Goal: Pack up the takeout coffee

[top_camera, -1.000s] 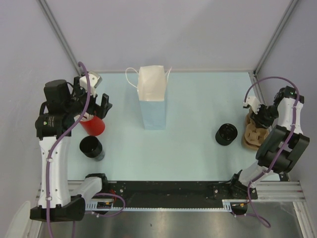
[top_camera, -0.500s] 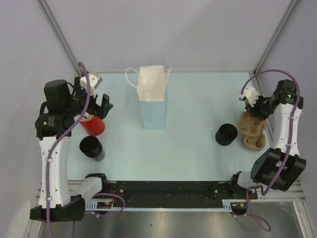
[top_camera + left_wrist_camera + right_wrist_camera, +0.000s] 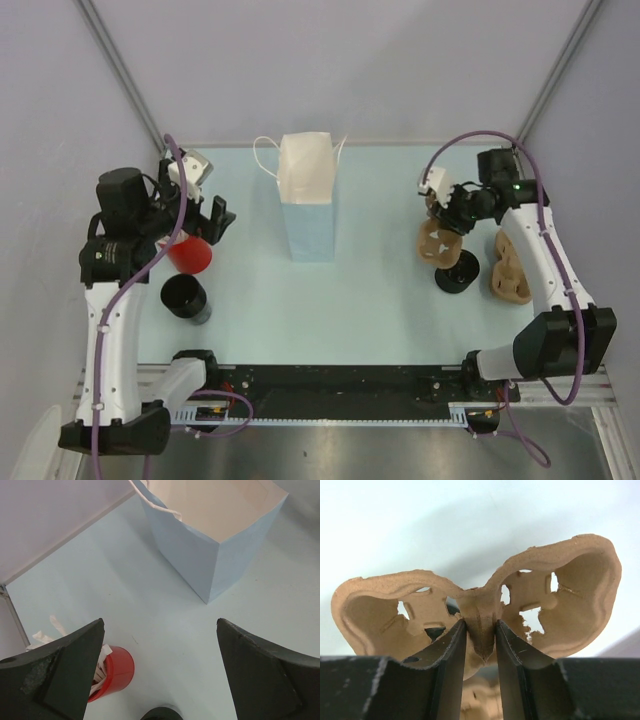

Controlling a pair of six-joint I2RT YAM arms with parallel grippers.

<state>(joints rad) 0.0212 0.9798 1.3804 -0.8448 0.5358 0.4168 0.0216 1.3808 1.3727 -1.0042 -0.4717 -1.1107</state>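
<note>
Though partly hidden from above by a brown pulp cup carrier [image 3: 435, 243], the short black disposable cup with a round black plastic lid [image 3: 462, 278] stands upright on the pale-blue table [image 3: 380, 310]. Its long axis is vertical and its lid faces up, well right of the pale-blue paper bag [image 3: 310, 225].

From the left wrist, the left gripper [image 3: 160, 625] is spread wide above the table, between the bag [image 3: 220, 560] and a red cup of white straws [image 3: 117, 672].

From the right wrist, the right gripper [image 3: 481, 630] pinches the carrier's [image 3: 580, 595] central ridge.
</note>
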